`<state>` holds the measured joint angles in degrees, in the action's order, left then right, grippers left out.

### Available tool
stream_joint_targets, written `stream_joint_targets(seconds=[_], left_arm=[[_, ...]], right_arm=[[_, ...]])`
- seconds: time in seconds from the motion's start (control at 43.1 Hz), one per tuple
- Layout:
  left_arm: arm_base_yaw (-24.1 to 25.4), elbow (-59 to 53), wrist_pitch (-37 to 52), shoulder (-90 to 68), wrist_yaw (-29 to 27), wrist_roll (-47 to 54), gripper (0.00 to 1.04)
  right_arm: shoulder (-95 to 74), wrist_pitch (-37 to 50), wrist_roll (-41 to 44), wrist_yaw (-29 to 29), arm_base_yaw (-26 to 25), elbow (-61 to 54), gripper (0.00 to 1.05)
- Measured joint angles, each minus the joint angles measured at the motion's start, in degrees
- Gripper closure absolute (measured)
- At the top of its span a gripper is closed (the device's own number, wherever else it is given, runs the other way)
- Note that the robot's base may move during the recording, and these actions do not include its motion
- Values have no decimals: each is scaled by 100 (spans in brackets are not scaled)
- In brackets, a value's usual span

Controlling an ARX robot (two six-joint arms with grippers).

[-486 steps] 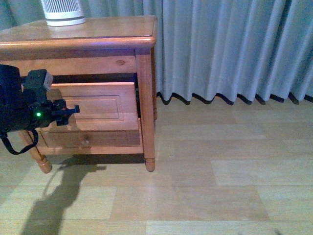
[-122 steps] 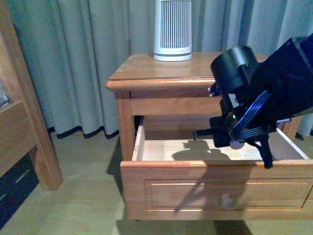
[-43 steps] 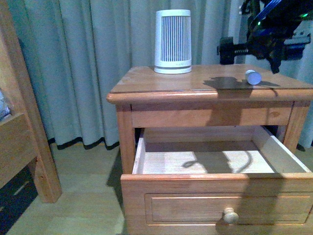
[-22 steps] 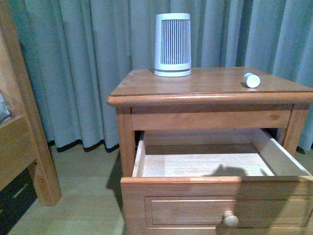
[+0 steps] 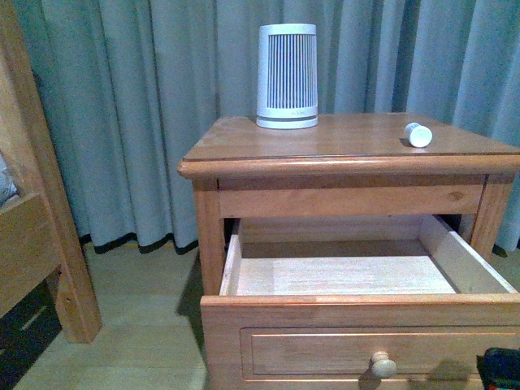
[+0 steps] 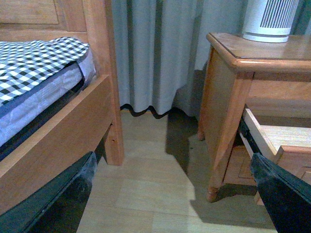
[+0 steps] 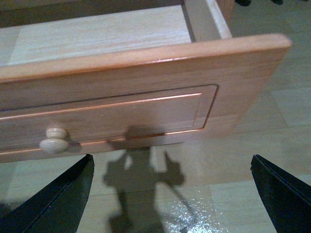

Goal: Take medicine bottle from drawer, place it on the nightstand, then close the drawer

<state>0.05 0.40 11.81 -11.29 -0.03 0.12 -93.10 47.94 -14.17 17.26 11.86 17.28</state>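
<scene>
The tiny white medicine bottle (image 5: pixel 418 134) lies on its side on the nightstand (image 5: pixel 341 154) top, near the right edge. The upper drawer (image 5: pixel 357 313) stands pulled out and looks empty; its round knob (image 5: pixel 382 365) faces me. In the right wrist view the drawer front (image 7: pixel 126 92) and knob (image 7: pixel 53 140) fill the upper part; my right gripper (image 7: pixel 170 194) is open and empty, low in front of the drawer over the floor. Part of it shows at the front view's bottom right corner (image 5: pixel 500 370). My left gripper (image 6: pixel 175 194) is open and empty over the floor, left of the nightstand (image 6: pixel 243 63).
A tall white-grey ribbed cylinder (image 5: pixel 288 75) stands at the back of the nightstand top. A wooden bed frame (image 5: pixel 36 203) with checked bedding (image 6: pixel 34 53) stands to the left. Grey curtains (image 5: pixel 146 106) hang behind. Wood floor (image 6: pixel 155 179) lies between bed and nightstand.
Earlier my right arm hovered above the nightstand top by the bottle; it has since left there and now sits low in front of the drawer. The bottle stays on top.
</scene>
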Motion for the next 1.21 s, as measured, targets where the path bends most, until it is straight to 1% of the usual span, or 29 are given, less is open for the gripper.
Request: stream_joint_targets(seconds=[0.07,0.139,0.348,0.417,0.487,0.649,0.742,1.043,1.205], left_arm=[[0,0,0,0,0,0,7],[0,0,0,0,0,0,7],[0,0,0,0,0,0,7],[0,0,0,0,0,-2,7],[0,0,0,-2,0,0,7],[0,0,0,0,0,0,7],[0,0,0,0,0,0,7],[0,0,0,0,0,0,7],[0,0,0,0,0,0,7]], right_arm=[[-1067,782,46,-26,-22,267,7],[-1504,955,66,-61,-26,492,7],[-2398,1075,179,-149,-50,1292,7],[-2636,1029,205,-197,-59,1550,7],[-2942,901,291,-225,-90,2055,7],[-3318,479,573,-107,-181,3287,7],[-3373,354,710,-52,-221,3676,7],[-3554,-35,1204,79,-457,4684,7],[-3574,-109,1340,92,-612,4868,7]])
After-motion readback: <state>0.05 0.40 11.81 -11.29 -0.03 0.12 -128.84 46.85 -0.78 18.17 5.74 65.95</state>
